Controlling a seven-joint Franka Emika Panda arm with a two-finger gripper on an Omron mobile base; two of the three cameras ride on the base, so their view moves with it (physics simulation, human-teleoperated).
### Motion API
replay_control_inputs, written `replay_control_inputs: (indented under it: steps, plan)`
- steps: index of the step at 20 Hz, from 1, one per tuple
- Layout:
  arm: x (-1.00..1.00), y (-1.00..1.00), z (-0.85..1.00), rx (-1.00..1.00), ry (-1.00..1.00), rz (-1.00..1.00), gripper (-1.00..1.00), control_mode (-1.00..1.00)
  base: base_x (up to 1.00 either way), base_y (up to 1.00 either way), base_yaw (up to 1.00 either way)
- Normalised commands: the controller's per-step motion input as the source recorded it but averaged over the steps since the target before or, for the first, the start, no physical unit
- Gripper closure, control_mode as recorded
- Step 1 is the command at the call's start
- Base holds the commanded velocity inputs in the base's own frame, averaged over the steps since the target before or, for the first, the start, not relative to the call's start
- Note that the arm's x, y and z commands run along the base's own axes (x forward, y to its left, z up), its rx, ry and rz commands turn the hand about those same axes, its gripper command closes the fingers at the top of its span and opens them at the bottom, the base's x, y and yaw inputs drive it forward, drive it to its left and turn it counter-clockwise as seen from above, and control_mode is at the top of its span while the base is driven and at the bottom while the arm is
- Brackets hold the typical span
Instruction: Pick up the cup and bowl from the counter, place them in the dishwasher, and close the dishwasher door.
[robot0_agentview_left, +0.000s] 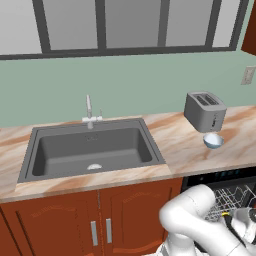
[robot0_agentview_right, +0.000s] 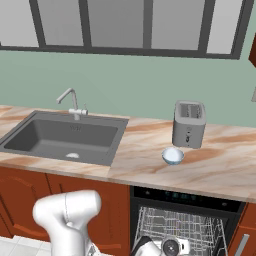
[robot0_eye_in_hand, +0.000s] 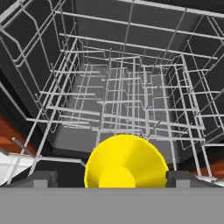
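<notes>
The yellow cup (robot0_eye_in_hand: 127, 164) sits low in the dishwasher's white wire rack (robot0_eye_in_hand: 131, 100), bottom towards the camera, between my gripper's (robot0_eye_in_hand: 114, 180) fingertips. The jaws stand wide and open, with a gap showing on the cup's left side. The white bowl (robot0_agentview_left: 213, 141) (robot0_agentview_right: 173, 156) rests on the counter (robot0_agentview_left: 185, 150) (robot0_agentview_right: 220, 165) in front of the toaster. Below it the black dishwasher (robot0_agentview_left: 227, 180) (robot0_agentview_right: 185, 196) stands open with its rack (robot0_agentview_right: 180, 225) pulled into sight. My hand reaches low into it. The dishwasher door is out of view.
A grey toaster (robot0_agentview_left: 205, 111) (robot0_agentview_right: 189, 124) stands at the back of the counter. A dark sink (robot0_agentview_left: 92, 150) (robot0_agentview_right: 65, 137) with a faucet (robot0_agentview_left: 89, 111) lies to the left. Red-brown cabinets (robot0_agentview_left: 100, 220) flank the dishwasher.
</notes>
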Motion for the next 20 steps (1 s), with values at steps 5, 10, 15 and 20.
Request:
replay_control_inputs:
  steps: [5, 10, 15, 20]
  plan:
    - [0.00, 0.11, 0.60, 0.00, 0.00, 0.00, -1.00, -1.00, 0.00, 0.00, 0.00]
    - [0.00, 0.08, 0.52, 0.00, 0.00, 0.00, -1.00, -1.00, 0.00, 0.00, 0.00]
    - [0.00, 0.07, 0.39, 0.00, 0.00, 0.01, -1.00, -1.00, 0.00, 0.00, 0.00]
    - [-0.03, 0.00, 0.45, 0.00, 0.00, 0.05, -1.00, -1.00, 0.00, 0.00, 0.00]
